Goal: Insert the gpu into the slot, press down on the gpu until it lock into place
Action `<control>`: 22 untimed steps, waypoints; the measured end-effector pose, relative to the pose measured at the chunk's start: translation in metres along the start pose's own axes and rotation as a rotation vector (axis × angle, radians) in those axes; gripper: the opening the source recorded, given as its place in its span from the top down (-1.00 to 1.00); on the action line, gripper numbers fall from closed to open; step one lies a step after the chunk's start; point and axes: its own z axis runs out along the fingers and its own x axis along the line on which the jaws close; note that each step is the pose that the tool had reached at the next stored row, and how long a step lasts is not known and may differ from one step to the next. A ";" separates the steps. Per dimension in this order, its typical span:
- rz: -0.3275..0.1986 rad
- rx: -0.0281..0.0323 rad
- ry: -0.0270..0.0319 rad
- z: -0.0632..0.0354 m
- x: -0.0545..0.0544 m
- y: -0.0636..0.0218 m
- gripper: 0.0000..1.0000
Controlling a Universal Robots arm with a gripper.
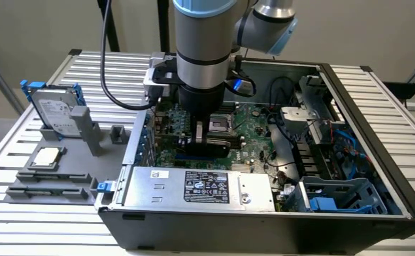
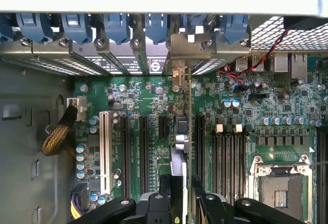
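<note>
My gripper (image 1: 203,140) reaches straight down into the open computer case and is shut on the gpu (image 1: 209,143), which stands on edge over the motherboard (image 1: 253,120). In the wrist view the gpu (image 2: 189,131) shows edge-on as a thin green line between my two black fingers (image 2: 171,190), and its silver end bracket (image 2: 179,55) lies against the rear case openings. The bright-blue slot (image 1: 193,157) shows just below the card's lower edge. I cannot tell whether the card sits fully down in it.
A silver power supply (image 1: 200,186) lies along the case front. Black memory slots (image 2: 228,152) and the CPU socket (image 2: 281,188) flank the card. A white slot (image 2: 106,152) and black slots run parallel. A hard drive (image 1: 54,114) stands on a grey fixture outside.
</note>
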 end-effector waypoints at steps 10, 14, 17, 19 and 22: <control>-0.003 -0.0022 0.0002 0.0023 -0.001 0.0002 0.47; -0.003 -0.0032 0.0000 0.0030 -0.001 0.0002 0.47; -0.003 -0.0040 0.0002 0.0036 -0.001 0.0001 0.47; -0.003 -0.0044 0.0002 0.0040 -0.001 0.0002 0.47; -0.003 -0.0055 0.0002 0.0045 -0.001 0.0001 0.47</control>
